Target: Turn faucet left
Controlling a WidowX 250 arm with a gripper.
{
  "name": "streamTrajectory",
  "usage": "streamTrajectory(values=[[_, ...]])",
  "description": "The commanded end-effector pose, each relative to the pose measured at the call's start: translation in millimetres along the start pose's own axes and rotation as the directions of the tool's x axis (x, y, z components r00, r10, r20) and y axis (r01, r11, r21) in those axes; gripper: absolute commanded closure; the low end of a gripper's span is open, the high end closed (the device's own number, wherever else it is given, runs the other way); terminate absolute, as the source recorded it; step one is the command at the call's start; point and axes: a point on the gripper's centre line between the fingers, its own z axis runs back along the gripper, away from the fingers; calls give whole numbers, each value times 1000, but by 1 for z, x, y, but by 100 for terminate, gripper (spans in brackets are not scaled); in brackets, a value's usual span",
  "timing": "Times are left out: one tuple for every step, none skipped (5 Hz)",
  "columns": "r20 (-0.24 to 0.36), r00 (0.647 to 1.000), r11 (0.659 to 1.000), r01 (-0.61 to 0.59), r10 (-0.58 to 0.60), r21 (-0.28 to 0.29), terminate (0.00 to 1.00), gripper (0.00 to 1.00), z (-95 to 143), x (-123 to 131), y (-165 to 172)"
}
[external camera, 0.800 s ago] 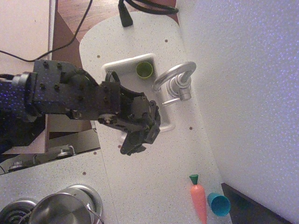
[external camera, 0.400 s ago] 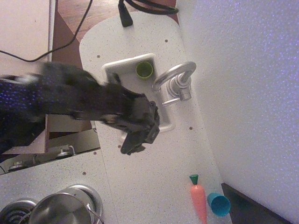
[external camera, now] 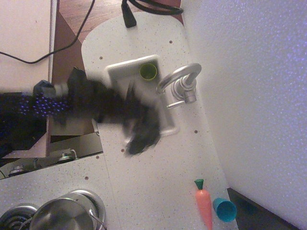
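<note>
Arm reaches in from the left over the sink (external camera: 115, 71), blurred; the gripper (external camera: 143, 139) is smeared, its jaws unreadable. The faucet (external camera: 181, 85) stands beside the sink, untouched.

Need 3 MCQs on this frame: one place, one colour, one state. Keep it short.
1. Where does the carrot lie?
A. in the sink
B. on the counter beside the blue cup
C. inside the steel pot

2. What colour is the cup in the sink?
A. green
B. red
C. white

3. How does the gripper stand to the faucet?
A. closed on the lever
B. pressing the spout
C. apart from it, motion-blurred

Key:
1 B, the carrot rests on the speckled counter with the blue cup right next to it.
2 A, the green cup sits in the sink's far corner.
3 C, the gripper is a dark smear over the sink's near edge, with clear space between it and the faucet.
</note>
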Motion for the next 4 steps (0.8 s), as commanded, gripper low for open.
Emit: streamTrajectory(values=[[45,999,1000,4,-5,12,0,0,14,-14,-16],[-31,992,983,-122,118,-140,0,0,10,-12,6],[80,997,1000,-1,0,2,0,0,23,17,43],[236,964,983,88,-125,159,0,0,24,47,77]])
